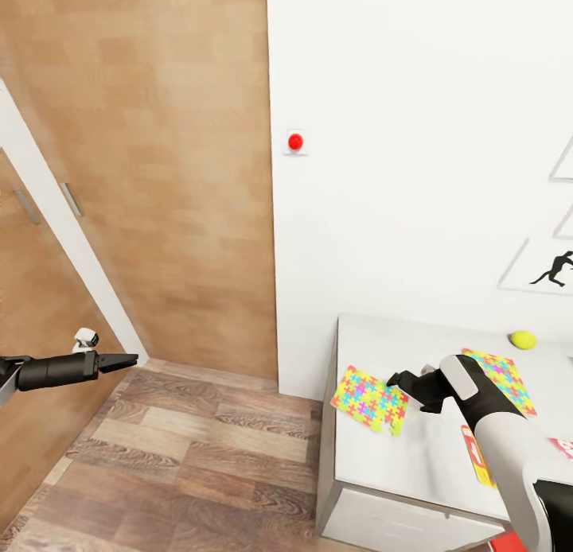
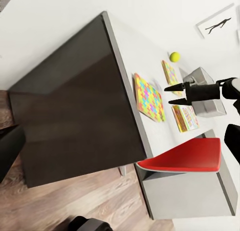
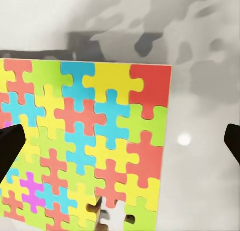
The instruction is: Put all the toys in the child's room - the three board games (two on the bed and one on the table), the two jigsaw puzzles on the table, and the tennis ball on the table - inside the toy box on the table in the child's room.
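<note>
Puzzles: one (image 1: 370, 398) lies flat near the table's (image 1: 414, 456) left edge, a second (image 1: 501, 379) further right — both on the pale top.
Ball: (image 1: 523, 340) near the wall, beyond the second puzzle.
Game box: a yellow-orange one (image 1: 476, 455) shows partly under the right forearm.
Right arm: reaches leftward low over the table; its gripper (image 1: 402, 382) sits just over the first puzzle's right edge, fingers spread, nothing between them.
Left arm: held out level over the wood floor (image 1: 191, 456), well apart from the table; its gripper (image 1: 119, 363) has the fingers spread wide open.
Right wrist view: the puzzle (image 3: 85, 146) close up, with a gap in its pieces at one edge.
Left wrist view: the table's dark end panel (image 2: 75, 111) and a red seat (image 2: 187, 156) beside it — also the right gripper (image 2: 174, 93) open above the puzzles.
</note>
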